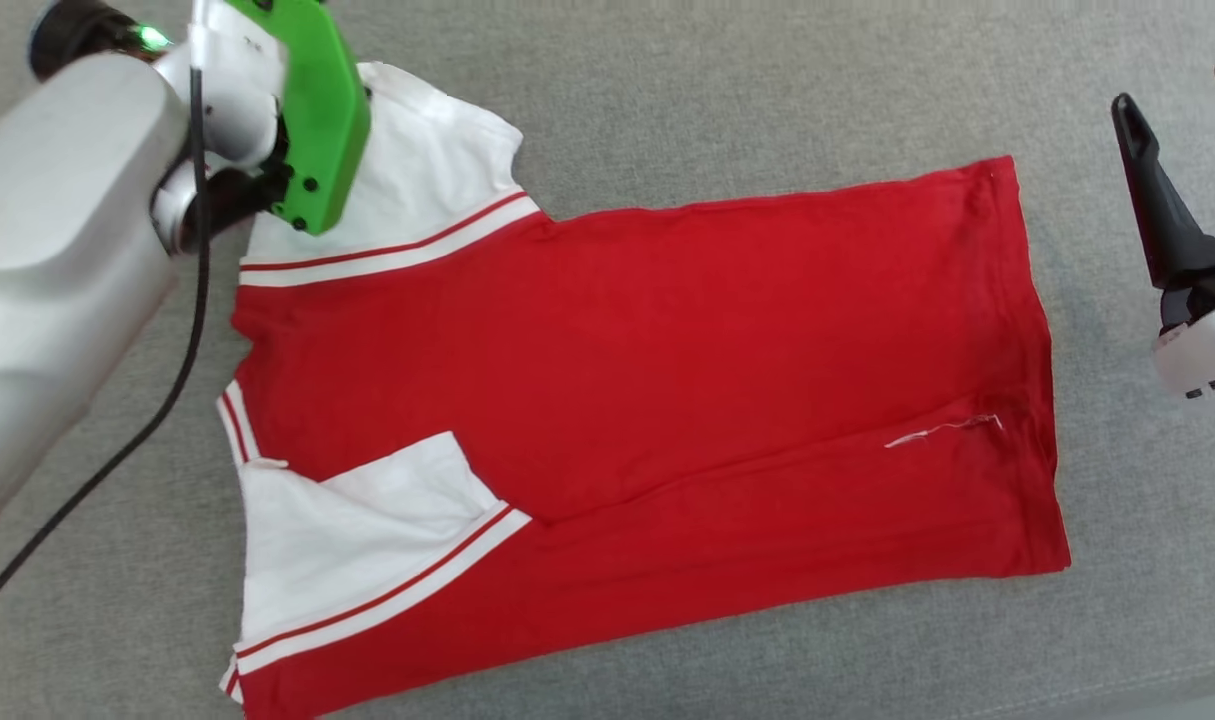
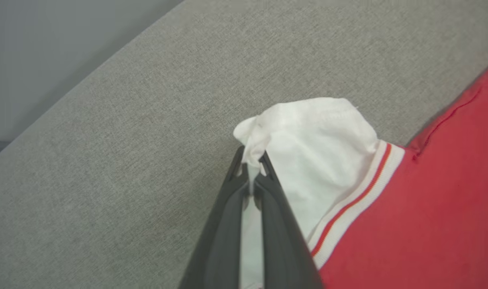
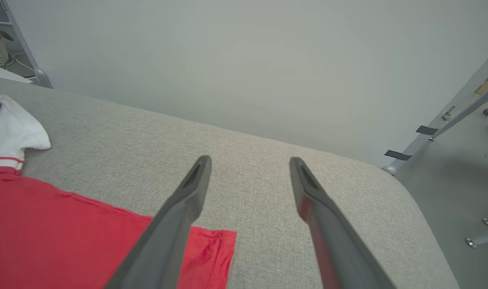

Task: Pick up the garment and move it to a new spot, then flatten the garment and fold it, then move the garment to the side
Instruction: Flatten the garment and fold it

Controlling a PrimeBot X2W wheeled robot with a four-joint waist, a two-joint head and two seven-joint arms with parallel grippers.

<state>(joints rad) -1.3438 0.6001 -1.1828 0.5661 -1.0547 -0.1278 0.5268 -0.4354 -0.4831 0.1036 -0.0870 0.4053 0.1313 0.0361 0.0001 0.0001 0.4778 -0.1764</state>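
The garment (image 1: 647,370) lies spread flat on the grey padded surface (image 1: 727,80), plain red face up, collar end to the left and hem to the right. Its near white sleeve (image 1: 357,540) is folded in over the red body. The far white sleeve (image 2: 320,132) is bunched at its tip, where my left gripper (image 2: 252,160) is shut on the cloth. In the head view that gripper's green housing (image 1: 317,110) covers the fingers. My right gripper (image 3: 250,164) is open and holds nothing, hovering just past the hem's far corner (image 3: 223,237).
A black cable (image 1: 167,400) hangs from my left arm beside the collar end. A loose white thread (image 1: 942,432) lies near the hem. The padded surface ends in a rounded corner (image 3: 404,188), with floor and metal legs (image 3: 480,237) beyond. A pale wall rises behind.
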